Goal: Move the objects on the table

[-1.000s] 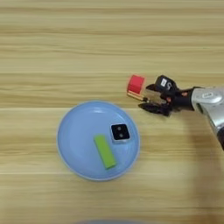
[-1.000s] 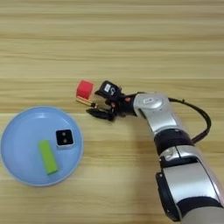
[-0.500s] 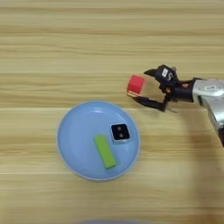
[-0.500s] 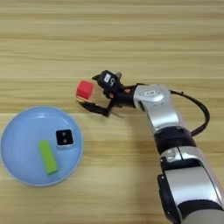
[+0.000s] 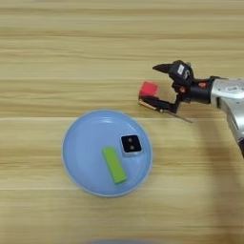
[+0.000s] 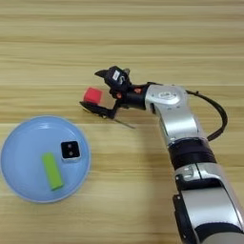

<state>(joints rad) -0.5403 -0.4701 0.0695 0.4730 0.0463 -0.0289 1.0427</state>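
One wooden table (image 5: pixel 57 43) fills the frame and carries everything else. One silver arm (image 6: pixel 178 121) enters from the lower right and reaches toward the centre, which places its gripper (image 5: pixel 159 85) right of the red cube. One round blue plate (image 5: pixel 78 157) sits at lower centre-left in the left eye view; it serves as a holder, with two things lying inside it. One green bar (image 5: pixel 115 165) lies flat and slanted on the plate's lower middle, and one silver cube (image 5: pixel 130 145) with a black two-dot face sits just beside its upper right end. One red cube (image 5: pixel 148 89) rests on the bare table above and right of the plate, near its rim but apart from it. One thin screwdriver (image 5: pixel 174 113) lies on the table just below the red cube, running down to the right beneath the lower finger. The gripper's two black fingers stand wide apart, one above and one below, holding nothing; the gap faces the red cube, which suggests a grasp being lined up.
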